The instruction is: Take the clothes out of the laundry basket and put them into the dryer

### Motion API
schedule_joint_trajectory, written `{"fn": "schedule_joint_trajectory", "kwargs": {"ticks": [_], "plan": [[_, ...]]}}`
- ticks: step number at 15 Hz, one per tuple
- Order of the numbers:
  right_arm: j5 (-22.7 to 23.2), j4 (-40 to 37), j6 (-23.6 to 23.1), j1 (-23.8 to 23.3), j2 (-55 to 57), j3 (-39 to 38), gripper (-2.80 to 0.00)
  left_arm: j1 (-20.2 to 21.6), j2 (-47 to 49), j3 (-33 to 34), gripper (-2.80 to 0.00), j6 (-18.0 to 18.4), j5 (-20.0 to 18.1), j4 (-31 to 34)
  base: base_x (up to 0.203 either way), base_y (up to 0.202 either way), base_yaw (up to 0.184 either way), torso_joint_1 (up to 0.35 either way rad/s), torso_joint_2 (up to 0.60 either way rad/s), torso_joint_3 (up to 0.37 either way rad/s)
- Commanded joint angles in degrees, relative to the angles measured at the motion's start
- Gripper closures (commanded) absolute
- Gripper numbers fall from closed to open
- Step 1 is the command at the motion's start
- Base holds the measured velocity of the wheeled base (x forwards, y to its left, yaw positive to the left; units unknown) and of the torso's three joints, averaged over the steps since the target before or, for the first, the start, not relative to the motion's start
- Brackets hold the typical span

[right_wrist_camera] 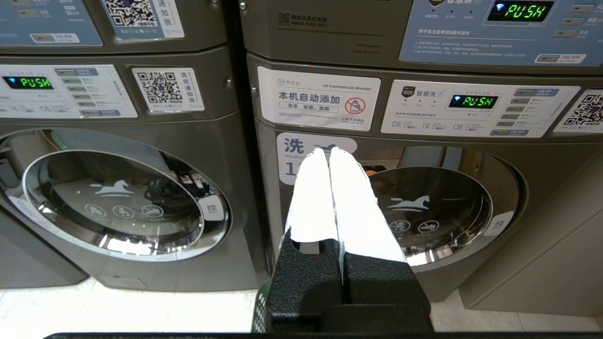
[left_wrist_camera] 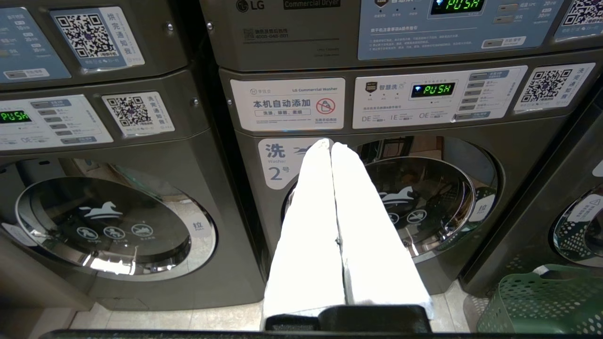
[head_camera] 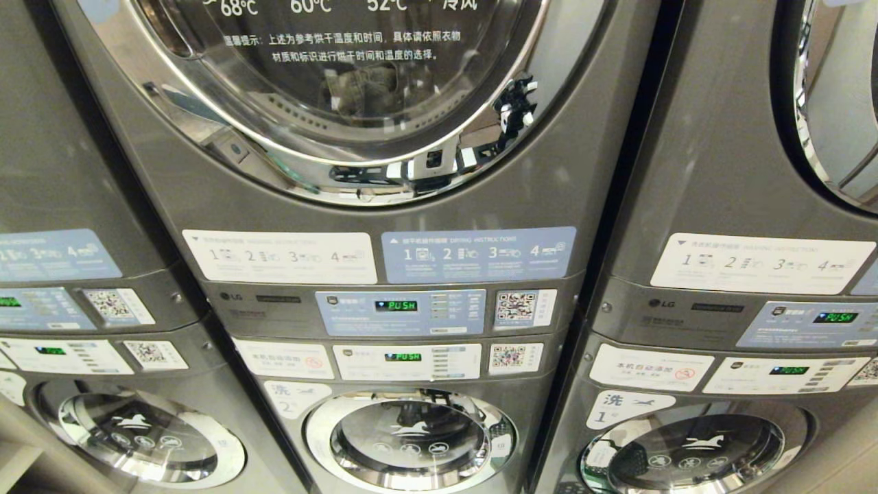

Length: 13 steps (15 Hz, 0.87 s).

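— Jaws? Both clenched, empty: left gripper (left_wrist_camera: 330,143) and right gripper (right_wrist_camera: 329,151), each held level toward a washer door.

— Near them?

— Green basket (left_wrist_camera: 541,301) on floor (left_wrist_camera: 141,320), just beside left gripper, before washer 1. No clothes visible in it from here.

— Further off?

— Closed dryer door (head_camera: 343,89) above two panels (head_camera: 401,312) reading PUSH, head view. More stacked machines either side.

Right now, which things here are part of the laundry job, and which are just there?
Job:
- green laundry basket, on the floor
- upper dryer door, shut
- left gripper, shut, empty
- right gripper, shut, empty

Just there:
- washer No. 2
- QR stickers
- instruction labels
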<state>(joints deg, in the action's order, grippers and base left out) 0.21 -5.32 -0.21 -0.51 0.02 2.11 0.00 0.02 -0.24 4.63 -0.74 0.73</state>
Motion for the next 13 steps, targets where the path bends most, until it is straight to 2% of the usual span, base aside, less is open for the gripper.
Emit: {"fn": "schedule_joint_trajectory", "kwargs": {"ticks": [1, 5, 8, 13], "plan": [[0.05, -0.05, -0.06, 0.00, -0.02, 0.00, 0.00, 0.00, -0.02, -0.02, 0.00, 0.03, 0.04, 0.06, 0.000, 0.000, 0.000, 0.000, 0.00, 0.000], [0.06, 0.04, -0.77, -0.02, -0.02, -0.15, 0.00, 0.00, -0.02, -0.02, 0.00, 0.03, 0.04, 0.06, 0.000, 0.000, 0.000, 0.000, 0.00, 0.000], [0.50, 0.04, -3.34, 0.03, -0.02, -0.09, 0.00, 0.00, -0.02, -0.02, 0.00, 0.03, 0.04, 0.06, 0.000, 0.000, 0.000, 0.000, 0.00, 0.000], [0.06, 0.04, -1.05, -0.02, -0.02, -0.09, 0.00, 0.00, -0.02, -0.02, 0.00, 0.03, 0.04, 0.06, 0.000, 0.000, 0.000, 0.000, 0.00, 0.000]]}}
